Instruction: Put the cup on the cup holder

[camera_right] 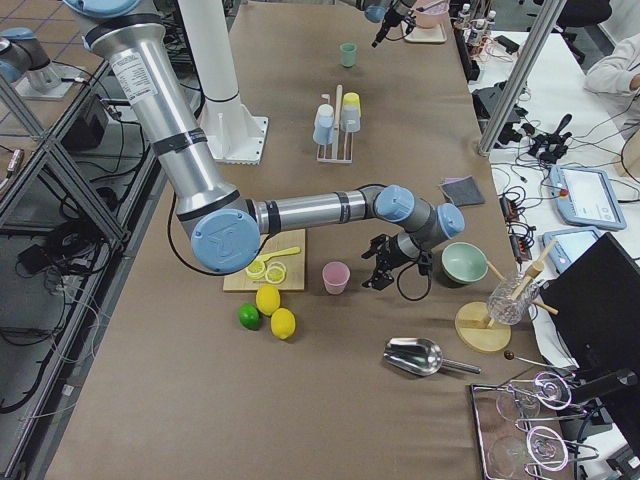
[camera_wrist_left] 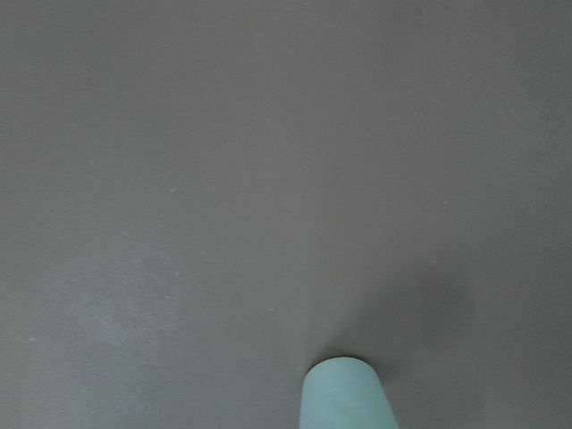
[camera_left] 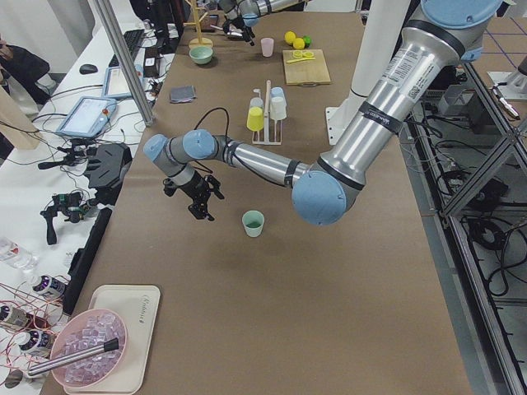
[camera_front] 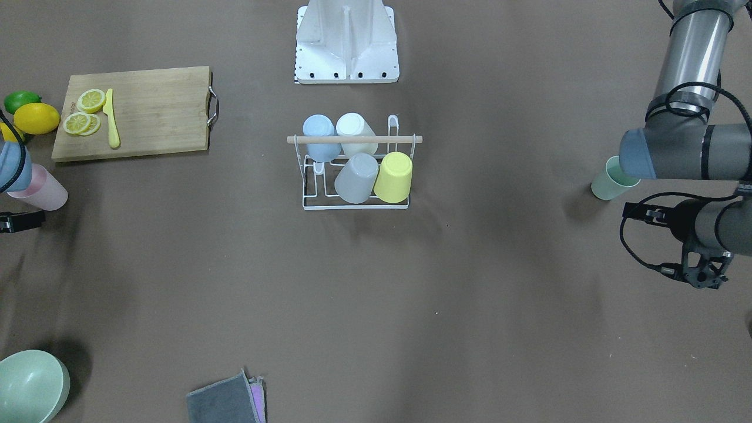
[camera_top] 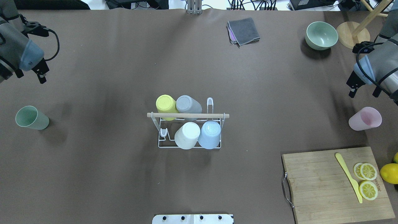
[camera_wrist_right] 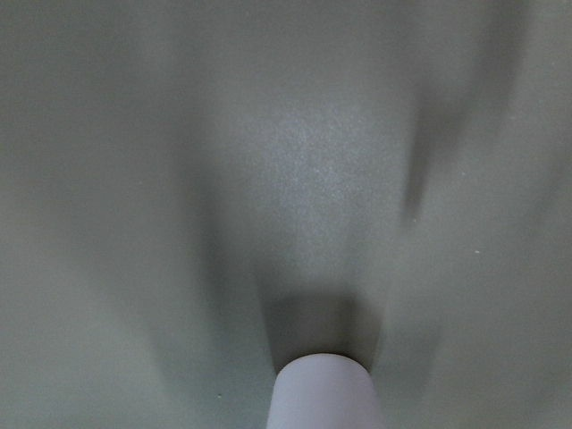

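The cup holder (camera_top: 186,115), a white wire rack with a wooden rod across its top, stands mid-table and also shows in the front view (camera_front: 352,140). It carries yellow, grey, white and blue cups upside down. A green cup (camera_top: 31,117) stands upright on the table at the left. My left gripper (camera_top: 30,74) hovers beyond it, open and empty. The green cup also shows in the left wrist view (camera_wrist_left: 347,398). A pink cup (camera_top: 365,119) stands upright at the right. My right gripper (camera_top: 363,91) hovers just beyond it, open and empty. The pink cup also shows in the right wrist view (camera_wrist_right: 323,393).
A wooden cutting board (camera_top: 320,183) with lemon slices and a yellow knife lies at the near right, with a whole lemon (camera_top: 388,173) beside it. A green bowl (camera_top: 321,35), a round wooden stand (camera_top: 353,34) and a grey cloth (camera_top: 244,31) sit at the far edge.
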Controlling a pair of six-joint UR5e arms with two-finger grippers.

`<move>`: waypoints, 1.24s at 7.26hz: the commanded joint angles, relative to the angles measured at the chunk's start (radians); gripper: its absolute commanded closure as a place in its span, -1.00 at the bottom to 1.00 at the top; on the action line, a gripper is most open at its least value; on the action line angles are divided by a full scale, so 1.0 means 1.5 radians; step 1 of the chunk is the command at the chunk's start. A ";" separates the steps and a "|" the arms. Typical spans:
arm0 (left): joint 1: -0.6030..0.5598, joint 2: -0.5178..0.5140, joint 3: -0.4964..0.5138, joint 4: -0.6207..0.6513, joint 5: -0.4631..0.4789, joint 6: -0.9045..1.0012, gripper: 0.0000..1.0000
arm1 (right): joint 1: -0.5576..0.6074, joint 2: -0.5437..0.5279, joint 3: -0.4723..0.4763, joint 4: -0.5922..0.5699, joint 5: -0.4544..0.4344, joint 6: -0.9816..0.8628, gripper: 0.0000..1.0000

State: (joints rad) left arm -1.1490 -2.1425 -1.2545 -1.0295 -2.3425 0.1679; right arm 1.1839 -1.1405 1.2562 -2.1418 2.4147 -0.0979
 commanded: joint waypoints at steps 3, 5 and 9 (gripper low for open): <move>0.058 -0.054 0.086 0.013 0.006 0.007 -0.96 | -0.023 0.006 -0.036 -0.008 -0.006 -0.050 -0.97; 0.074 -0.056 0.086 0.051 0.019 0.008 -0.95 | -0.027 0.009 -0.058 -0.021 -0.006 -0.070 -0.96; 0.100 -0.065 0.098 0.072 0.058 0.009 -0.95 | -0.037 0.023 -0.077 -0.052 -0.006 -0.071 -0.96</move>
State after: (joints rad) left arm -1.0148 -2.2396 -1.1168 -0.9242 -2.2664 0.1798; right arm 1.1333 -1.1103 1.1456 -2.2103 2.4053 -0.2026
